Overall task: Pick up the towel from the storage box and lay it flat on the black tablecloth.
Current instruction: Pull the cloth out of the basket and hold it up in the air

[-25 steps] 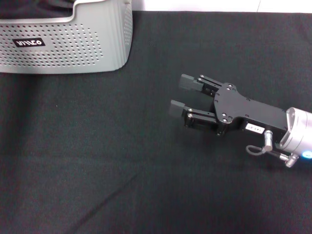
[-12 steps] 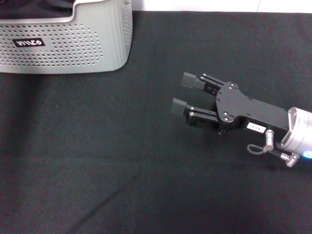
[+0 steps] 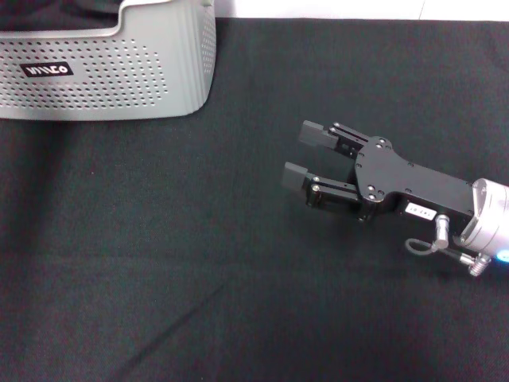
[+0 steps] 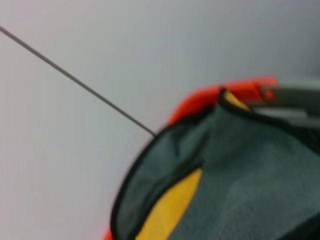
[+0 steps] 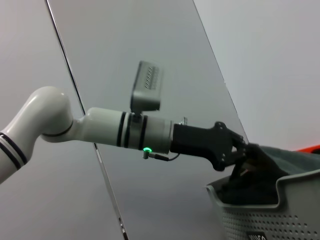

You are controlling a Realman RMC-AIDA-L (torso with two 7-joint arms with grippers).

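step in hand: judged as lifting the towel (image 4: pixel 240 185) out of the storage box (image 3: pixel 111 76); the left tool (image 5: pixel 239 157) is at the box mouth among the cloth, as the right wrist view shows.
left tool state: its fingers are buried in the fabric, almost fully closed on the towel.
right tool state: the right tool (image 3: pixel 306 155) hangs over the black tablecloth (image 3: pixel 199 263) towards the right edge, jaws well apart, holding nothing.
towel position: bunched in the box at the far left corner of the tabletop, part of it rising above the rim.
doing it well: pinch one edge or corner only, lift straight up until the hem clears the rim, then carry it over the open cloth between box and right tool; letting the right tool take a second corner would likely help it spread flat.
towel material: soft, limp cloth, grey face outward, yellow-orange inside the fold, black stitched hem; it will sag and fold.
box: rigid light grey plastic, perforated walls, thick rounded rim, small black label.
tablecloth: matte black fabric, faintly creased, likely to drag on the towel.
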